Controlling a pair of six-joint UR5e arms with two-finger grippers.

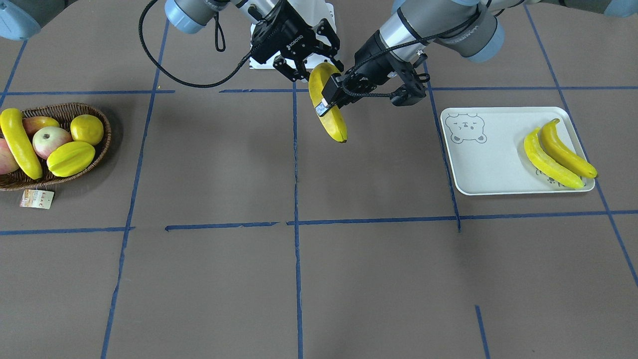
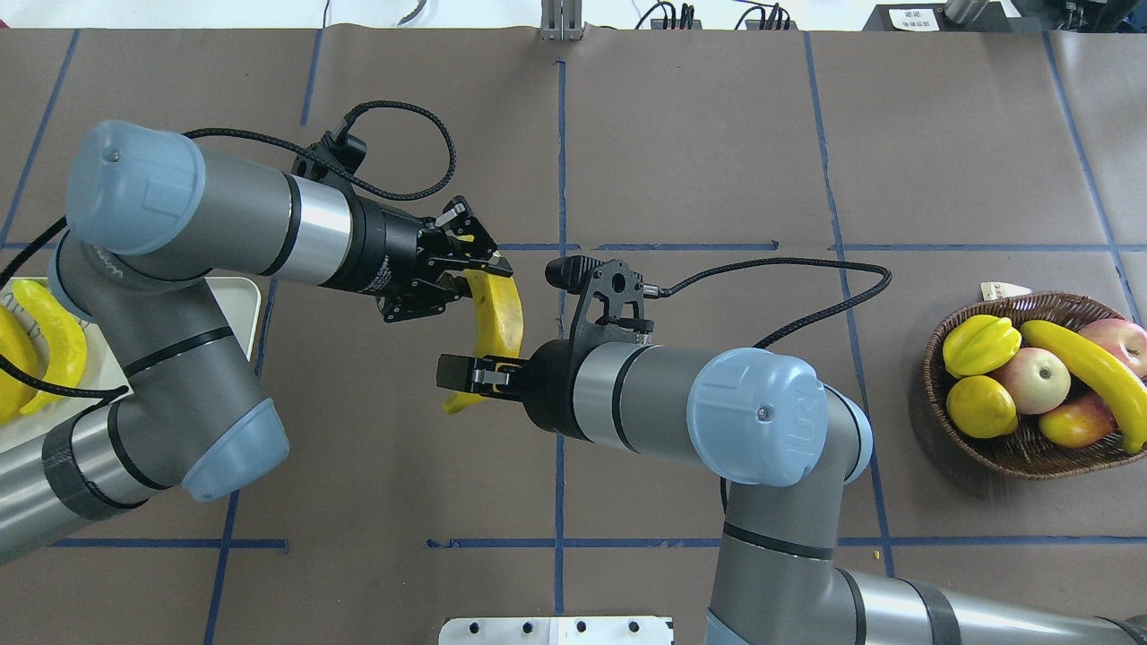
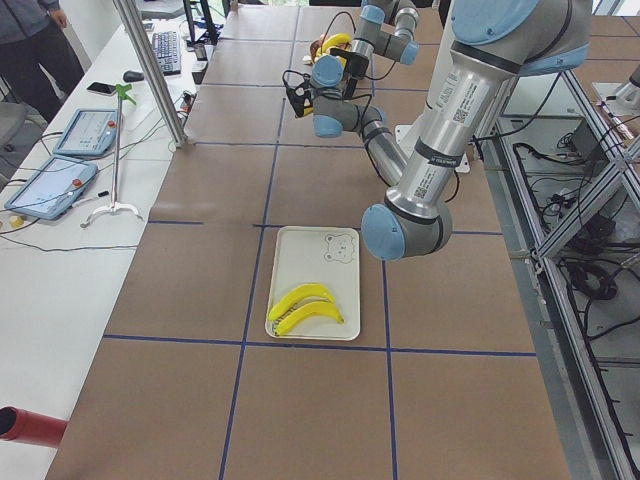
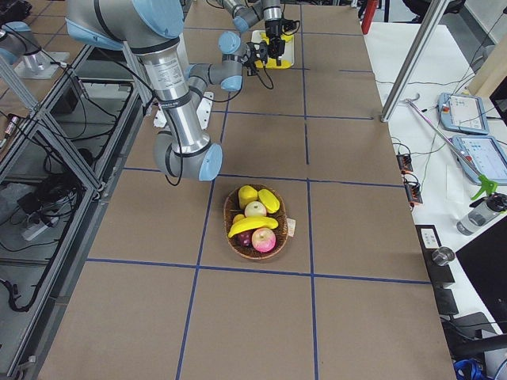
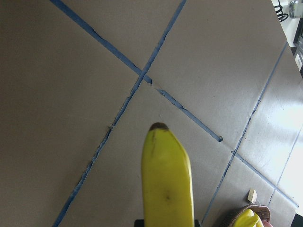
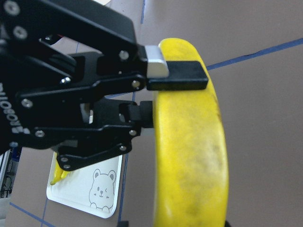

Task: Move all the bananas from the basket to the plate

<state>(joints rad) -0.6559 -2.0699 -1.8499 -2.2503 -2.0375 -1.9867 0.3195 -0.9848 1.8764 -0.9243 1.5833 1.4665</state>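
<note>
Brown taped tabletop [image 1: 224, 164]. Plate [image 1: 478, 164] by the left edge holds two bananas [image 1: 553, 159]. Halfway to the right edge my left tool [image 1: 330, 98] is clamped on a third banana [image 1: 335, 124], up off the surface. My right tool [image 1: 317, 70] is opening and just straddles it. My worry: my right tool bumping it twists it loose and it drops. Last banana [image 1: 20, 144] sits in the basket [image 1: 65, 105], right edge.
</note>
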